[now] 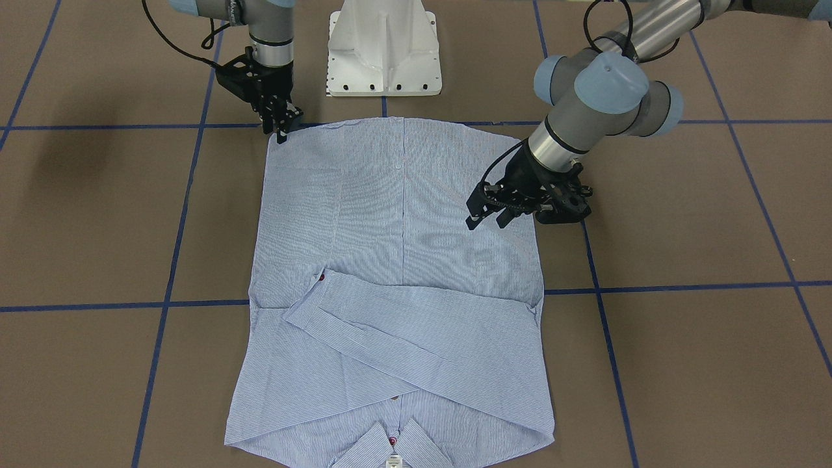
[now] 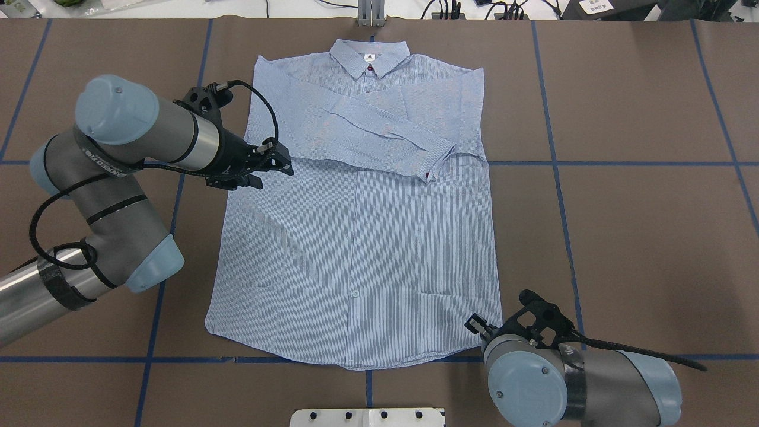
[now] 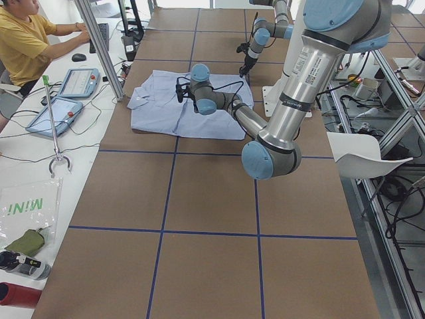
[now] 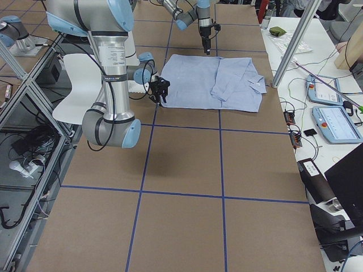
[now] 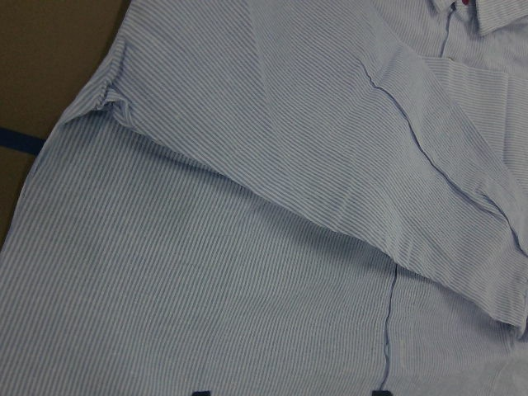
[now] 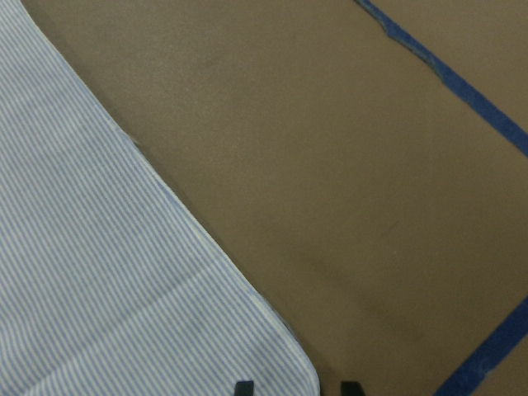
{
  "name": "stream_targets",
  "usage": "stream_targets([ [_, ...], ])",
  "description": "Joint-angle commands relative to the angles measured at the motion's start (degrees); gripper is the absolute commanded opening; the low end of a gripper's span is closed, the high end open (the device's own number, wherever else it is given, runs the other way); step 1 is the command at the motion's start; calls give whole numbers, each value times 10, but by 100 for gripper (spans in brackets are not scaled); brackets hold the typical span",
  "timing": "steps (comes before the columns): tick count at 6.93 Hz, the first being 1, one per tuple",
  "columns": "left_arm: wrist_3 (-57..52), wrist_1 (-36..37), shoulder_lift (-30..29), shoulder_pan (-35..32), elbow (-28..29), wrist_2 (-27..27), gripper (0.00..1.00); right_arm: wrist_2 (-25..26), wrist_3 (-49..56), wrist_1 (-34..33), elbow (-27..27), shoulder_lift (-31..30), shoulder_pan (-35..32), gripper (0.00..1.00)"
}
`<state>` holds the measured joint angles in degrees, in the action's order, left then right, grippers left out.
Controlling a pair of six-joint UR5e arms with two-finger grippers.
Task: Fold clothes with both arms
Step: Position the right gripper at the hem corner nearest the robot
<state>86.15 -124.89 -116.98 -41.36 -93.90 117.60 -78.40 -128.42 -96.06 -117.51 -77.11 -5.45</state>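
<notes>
1. The shirt (image 2: pixel 356 237) lay flat and buttoned, front up, in the middle of the brown table (image 2: pixel 622 237). Its collar (image 2: pixel 369 56) was on the side away from the robot, and its hem was nearest the white base (image 1: pixel 383 52).
2. One sleeve (image 2: pixel 367 127) was folded slantwise across the chest. Its cuff (image 2: pixel 431 169), with a red button, rested near the shirt's edge on the robot's right.
3. The hem ran just beside a blue tape line (image 2: pixel 178 359). A broad stretch of brown surface showed past each side edge of the shirt.
4. The left arm (image 2: pixel 118 136) reached in low from the side, its forearm almost level.
5. The left gripper (image 1: pixel 485 223) pointed inward over the shirt's left edge, below the folded sleeve. Its two fingers were spread wide and had hold of nothing.
6. The right arm (image 2: pixel 569 385) stood close to the base with its wrist turned straight down.
7. The right gripper (image 1: pixel 281 133) was at the hem corner (image 6: pixel 280 363) on the robot's right. In the right wrist view its tips stood apart, less widely than the left's, with the corner's rounded edge between them. The cloth there lay flat and was not pinched.
</notes>
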Motion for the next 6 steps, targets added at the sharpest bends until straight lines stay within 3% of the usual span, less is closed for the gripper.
stream_targets([
  [1,8,0,0,1,-1,0,72,0,0,0,2,0,0,0],
  [4,29,3,10,0,-20,-3,76,-26,5,1,-12,-1,-6,0],
  [5,29,3,50,5,-58,-16,81,-28,5,1,-17,-1,-11,0],
  [6,28,4,138,28,-134,-48,100,-32,7,0,-26,-8,-18,0],
])
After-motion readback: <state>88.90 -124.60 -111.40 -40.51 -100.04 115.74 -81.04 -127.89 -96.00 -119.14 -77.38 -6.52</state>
